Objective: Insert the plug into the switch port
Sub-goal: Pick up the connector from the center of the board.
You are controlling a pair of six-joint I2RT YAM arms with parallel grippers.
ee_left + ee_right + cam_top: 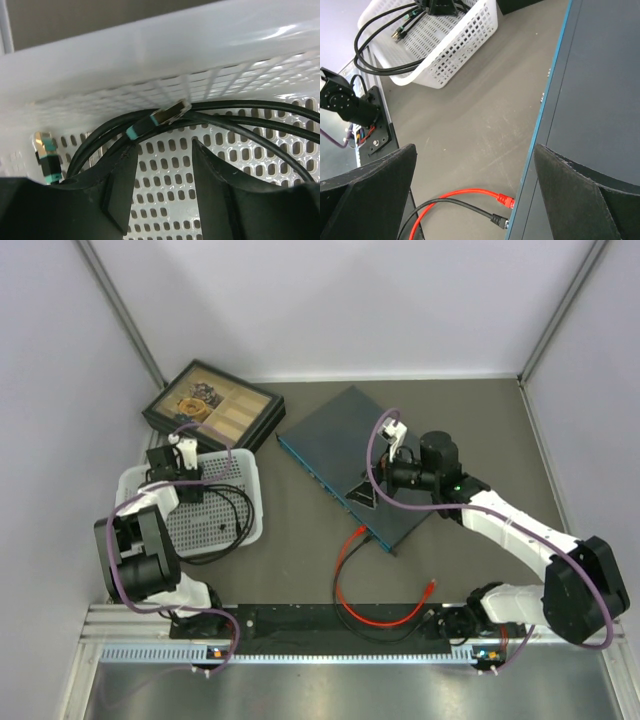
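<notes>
Left end effector [164,147] released inside basket [150,50] of black cables [250,107] — right end effector [475,147] released above switch [600,75].

A white perforated basket [251,502] sits by the table's [300,540] left edge, a black compartmented tray box [232,416] just beyond it.

My gripper [164,150] over the white basket [210,45]
My fingers stand parted at lower centre, holding nothing; just above, a teal-banded plug [160,119] lies on black cables [260,107]; a second plug [46,152] sits far left.
</notes>
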